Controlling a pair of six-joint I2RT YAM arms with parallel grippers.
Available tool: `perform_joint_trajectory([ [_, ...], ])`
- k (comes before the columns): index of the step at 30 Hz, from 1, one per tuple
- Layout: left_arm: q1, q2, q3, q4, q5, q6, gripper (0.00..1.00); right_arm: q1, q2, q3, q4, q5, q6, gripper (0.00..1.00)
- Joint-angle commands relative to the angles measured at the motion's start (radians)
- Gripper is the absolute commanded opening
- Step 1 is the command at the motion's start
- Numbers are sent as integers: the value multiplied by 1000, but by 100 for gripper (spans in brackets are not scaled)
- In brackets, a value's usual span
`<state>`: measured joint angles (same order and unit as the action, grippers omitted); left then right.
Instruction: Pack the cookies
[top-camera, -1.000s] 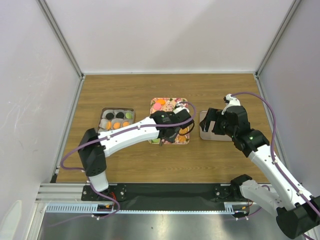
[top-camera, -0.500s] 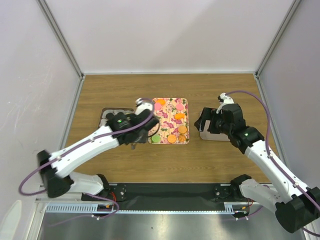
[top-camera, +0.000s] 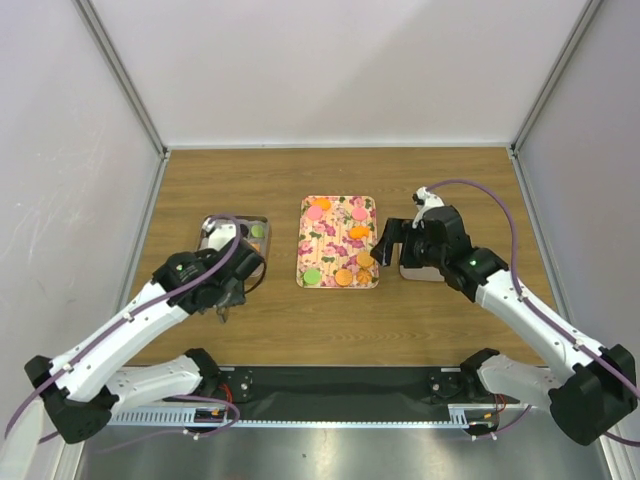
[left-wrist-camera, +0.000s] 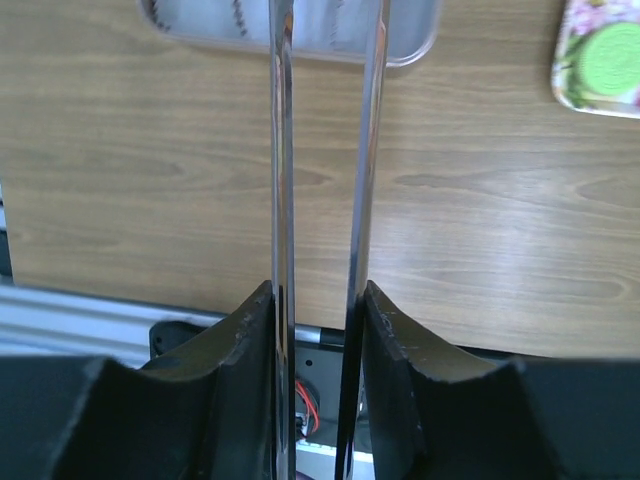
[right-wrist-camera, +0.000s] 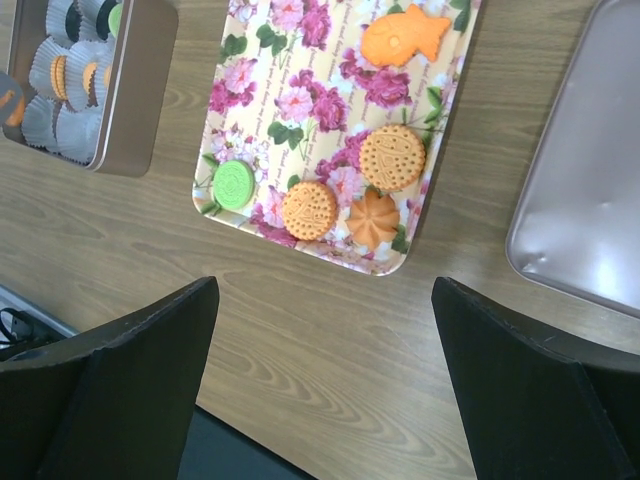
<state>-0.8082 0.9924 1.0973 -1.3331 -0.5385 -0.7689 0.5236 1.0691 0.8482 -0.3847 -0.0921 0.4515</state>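
Several cookies lie on the floral tray (top-camera: 336, 245): pink (top-camera: 314, 212), orange (top-camera: 365, 258) and green (top-camera: 312, 276). The right wrist view shows the green cookie (right-wrist-camera: 234, 184), round orange cookies (right-wrist-camera: 392, 157) and a fish-shaped one (right-wrist-camera: 405, 37). More cookies sit in paper cups in the grey tin (top-camera: 212, 226), also in the right wrist view (right-wrist-camera: 135, 110). My left gripper (top-camera: 225, 293) (left-wrist-camera: 318, 300) is shut on thin metal tongs (left-wrist-camera: 283, 150) at the tin's near edge; the tong tips are out of view. My right gripper (top-camera: 388, 240) (right-wrist-camera: 325, 330) is open and empty beside the tray's right edge.
The grey lid (top-camera: 412, 268) lies right of the tray, partly under my right arm, and shows in the right wrist view (right-wrist-camera: 590, 200). The tin's near edge (left-wrist-camera: 400, 55) and a tray corner with the green cookie (left-wrist-camera: 605, 60) show in the left wrist view. The black base rail runs along the table's near edge.
My left arm has swung left from over the tray to the tin's near side, still holding the tongs. My right gripper has moved left from the lid toward the tray's edge.
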Motion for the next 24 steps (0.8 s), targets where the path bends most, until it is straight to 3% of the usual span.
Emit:
perform_joint_trajectory([
  [1, 39, -46, -36, -55, -9, -58, 41, 7, 12, -3, 61, -24, 6, 95],
  [15, 243, -72, -132, 12, 20, 25, 41, 13, 22, -70, 106, -81, 10, 95],
  [24, 291, -46, -142, 67, 35, 63, 41, 23, 2, -81, 102, -69, 6, 95],
])
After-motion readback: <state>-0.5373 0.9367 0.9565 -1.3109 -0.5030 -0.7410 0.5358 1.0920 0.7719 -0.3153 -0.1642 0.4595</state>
